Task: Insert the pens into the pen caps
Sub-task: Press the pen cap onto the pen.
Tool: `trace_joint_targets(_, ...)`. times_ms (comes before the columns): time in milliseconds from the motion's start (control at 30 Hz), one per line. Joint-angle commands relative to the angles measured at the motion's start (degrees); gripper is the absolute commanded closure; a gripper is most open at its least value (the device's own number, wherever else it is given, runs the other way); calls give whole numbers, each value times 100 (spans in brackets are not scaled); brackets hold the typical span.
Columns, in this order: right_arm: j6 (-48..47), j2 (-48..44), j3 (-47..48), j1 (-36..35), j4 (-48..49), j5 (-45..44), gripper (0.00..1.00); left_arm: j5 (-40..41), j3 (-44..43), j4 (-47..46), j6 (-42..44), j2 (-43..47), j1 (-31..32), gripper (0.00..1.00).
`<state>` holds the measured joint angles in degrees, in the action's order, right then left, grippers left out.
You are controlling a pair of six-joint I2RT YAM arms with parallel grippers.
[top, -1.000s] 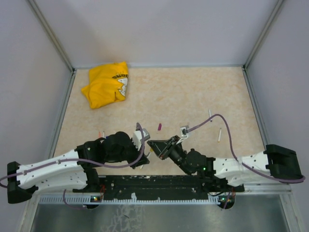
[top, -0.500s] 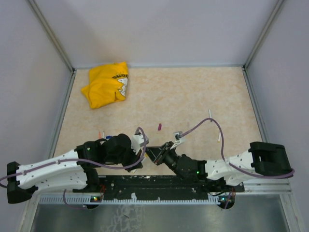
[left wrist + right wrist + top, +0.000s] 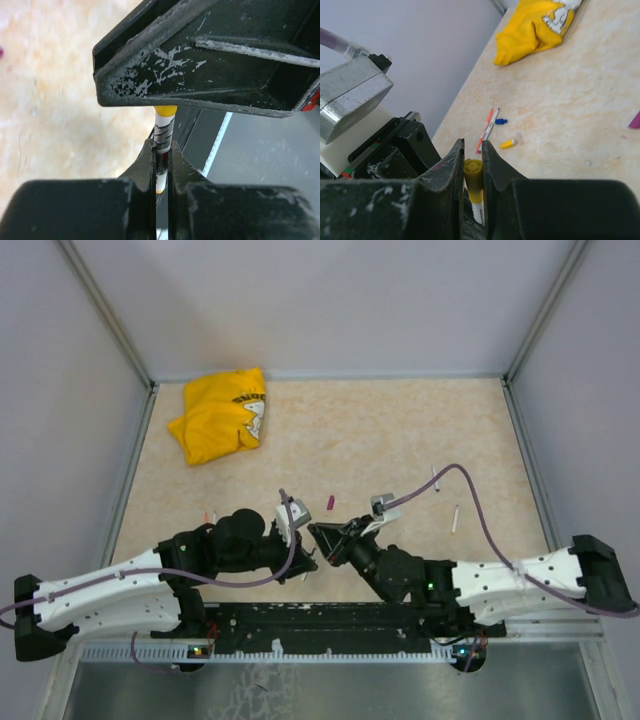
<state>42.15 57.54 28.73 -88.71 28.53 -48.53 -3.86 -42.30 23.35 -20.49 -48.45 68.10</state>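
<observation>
Right pincer (image 3: pixel 471 152) shifted, yellow cap (image 3: pixel 473 172) between its jaws, atop pen (image 3: pixel 162 135)

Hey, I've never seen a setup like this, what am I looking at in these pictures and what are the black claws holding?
This is a robot: a left arm and a right arm bolted at the near edge of a table. The wide picture looks down from above; the other two come from wrist cameras. The left pincer is shut on a white pen. The right pincer is shut on a yellow cap, which meets the pen's tip. On the table lie a yellow cloth, a purple cap, a spare white pen, an orange-red pen, a blue cap and a second yellow cap.
</observation>
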Motion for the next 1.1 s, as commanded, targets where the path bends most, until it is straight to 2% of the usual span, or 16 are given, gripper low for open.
trace_joint_targets(0,-729,-377,545,-604,-2358,1236,100,793,-714,-4247,26,142,-238,100)
trace_joint_targets(200,-1389,-1205,1058,-492,-3151,847,100,548,-686,-4295,17,105,-237,100)
trace_joint_targets(333,-1696,-1438,1417,-490,-3517,610,100,343,-780,-4175,49,-31,-235,100)
trace_joint_targets(667,-2400,-1341,1981,-490,-3231,537,96,-96,-851,-3888,-3,-402,-235,100)
trace_joint_targets(1067,-2611,-1726,1634,-488,-2936,705,81,64,-650,-3752,-13,-215,-235,100)
